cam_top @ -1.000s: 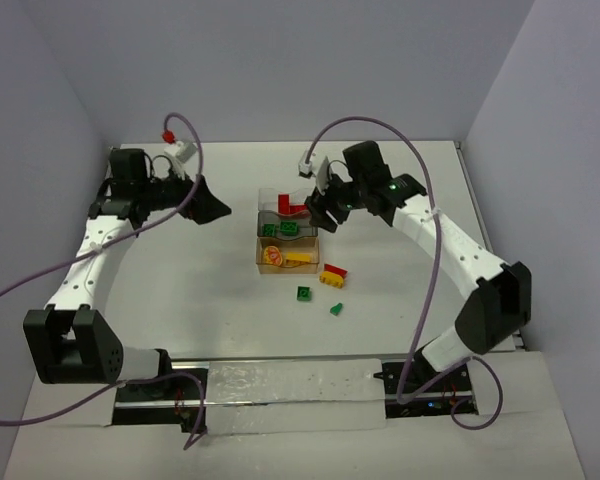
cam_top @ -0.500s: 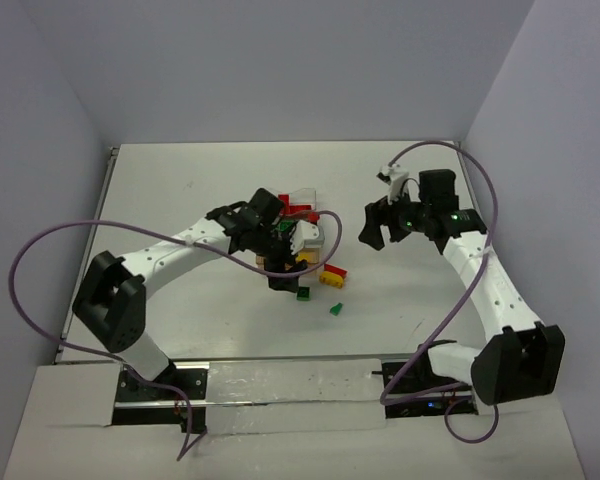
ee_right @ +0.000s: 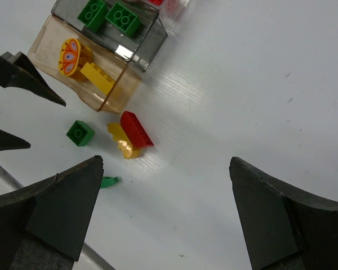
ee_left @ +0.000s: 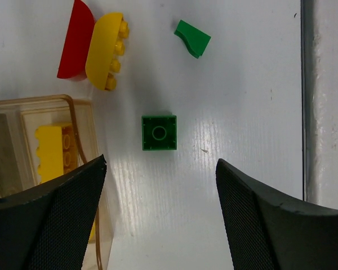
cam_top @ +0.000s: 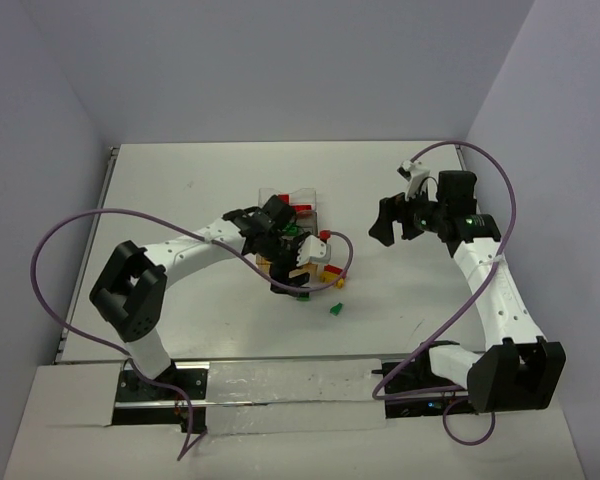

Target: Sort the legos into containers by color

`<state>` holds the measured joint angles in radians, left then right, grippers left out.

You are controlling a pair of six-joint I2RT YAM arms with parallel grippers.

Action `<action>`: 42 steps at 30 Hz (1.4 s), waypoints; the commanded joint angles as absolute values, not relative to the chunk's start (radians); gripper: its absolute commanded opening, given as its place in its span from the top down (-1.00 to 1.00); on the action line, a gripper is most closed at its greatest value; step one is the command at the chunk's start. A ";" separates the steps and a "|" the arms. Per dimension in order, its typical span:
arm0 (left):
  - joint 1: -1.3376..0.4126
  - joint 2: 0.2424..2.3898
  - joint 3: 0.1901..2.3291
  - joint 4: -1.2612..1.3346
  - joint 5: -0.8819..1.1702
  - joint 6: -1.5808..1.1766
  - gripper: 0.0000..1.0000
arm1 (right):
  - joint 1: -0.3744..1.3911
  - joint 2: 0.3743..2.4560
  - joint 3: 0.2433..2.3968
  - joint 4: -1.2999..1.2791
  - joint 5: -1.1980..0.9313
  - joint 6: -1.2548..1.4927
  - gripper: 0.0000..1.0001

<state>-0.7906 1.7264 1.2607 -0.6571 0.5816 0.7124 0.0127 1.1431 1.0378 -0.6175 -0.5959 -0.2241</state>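
Legos not yet sorted include a green square brick [ee_left: 159,133], lying on the table [ee_left: 248,112] just beside the amber tray [ee_left: 73,102]. The pick-up step is judged to be in hand. The left gripper [ee_left: 160,166] is spread wide above the brick, which is centred on the gap just ahead of the tips, untouched. Descent and closure are called for next. The right gripper [ee_right: 166,163] is likewise spread wide, holding nothing, well apart.
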 commanded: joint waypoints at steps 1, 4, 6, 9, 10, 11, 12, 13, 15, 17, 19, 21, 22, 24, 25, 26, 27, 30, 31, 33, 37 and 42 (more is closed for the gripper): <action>-0.817 1.716 1.223 -0.560 0.583 0.785 -0.68 | -0.022 1.141 1.049 -0.613 -0.612 -0.210 -1.00; -0.833 1.751 1.236 -0.555 0.550 0.776 -0.62 | -0.022 1.140 1.046 -0.612 -0.610 -0.215 -1.00; -0.842 1.761 1.236 -0.543 0.531 0.770 -0.59 | -0.023 1.140 1.045 -0.614 -0.609 -0.215 -0.99; -0.861 1.780 1.225 -0.500 0.495 0.750 -0.56 | -0.026 1.135 1.045 -0.612 -0.614 -0.216 -1.00; -0.864 1.788 1.226 -0.498 0.485 0.752 -0.55 | -0.026 1.135 1.044 -0.610 -0.617 -0.216 -1.00; -0.867 1.794 1.226 -0.497 0.480 0.752 -0.54 | -0.026 1.134 1.043 -0.609 -0.620 -0.215 -1.00; -0.870 1.800 1.227 -0.498 0.477 0.752 -0.53 | -0.026 1.134 1.043 -0.607 -0.620 -0.215 -1.00; -0.876 1.809 1.222 -0.497 0.474 0.753 -0.52 | -0.026 1.135 1.043 -0.607 -0.623 -0.218 -1.00; -0.882 1.816 1.218 -0.491 0.463 0.752 -0.51 | -0.027 1.140 1.045 -0.607 -0.620 -0.219 -1.00; -0.886 1.834 1.215 -0.490 0.447 0.748 -0.50 | -0.027 1.142 1.046 -0.607 -0.623 -0.219 -1.00; -0.887 1.850 1.213 -0.488 0.443 0.746 -0.49 | -0.028 1.145 1.048 -0.607 -0.630 -0.220 -1.00; -0.891 1.861 1.209 -0.481 0.443 0.741 -0.47 | -0.028 1.146 1.049 -0.606 -0.632 -0.220 -1.00; -0.894 1.864 1.207 -0.479 0.440 0.737 -0.45 | -0.028 1.144 1.048 -0.606 -0.631 -0.221 -1.00; -0.897 1.875 1.206 -0.477 0.434 0.736 -0.42 | -0.028 1.144 1.048 -0.607 -0.629 -0.221 -1.00; -0.900 1.880 1.203 -0.474 0.430 0.735 -0.41 | -0.028 1.144 1.048 -0.609 -0.629 -0.222 -1.00; -0.902 1.881 1.194 -0.467 0.424 0.732 -0.38 | -0.028 1.146 1.048 -0.609 -0.627 -0.222 -1.00; -0.906 1.879 1.191 -0.455 0.419 0.730 -0.30 | -0.028 1.144 1.048 -0.609 -0.625 -0.224 -1.00; -0.912 1.876 1.186 -0.447 0.418 0.715 0.04 | -0.028 1.147 1.049 -0.611 -0.626 -0.225 -1.00; -0.913 1.872 1.187 -0.449 0.419 0.712 0.16 | -0.028 1.147 1.049 -0.611 -0.626 -0.225 -1.00; -0.914 1.849 1.181 -0.444 0.408 0.701 0.34 | -0.027 1.151 1.051 -0.611 -0.626 -0.225 -1.00; -0.907 1.767 1.165 -0.460 0.418 0.670 0.72 | -0.027 1.155 1.059 -0.615 -0.628 -0.225 -1.00; -0.766 1.562 1.260 -0.555 0.612 0.512 1.00 | -0.026 1.162 1.066 -0.614 -0.627 -0.226 -1.00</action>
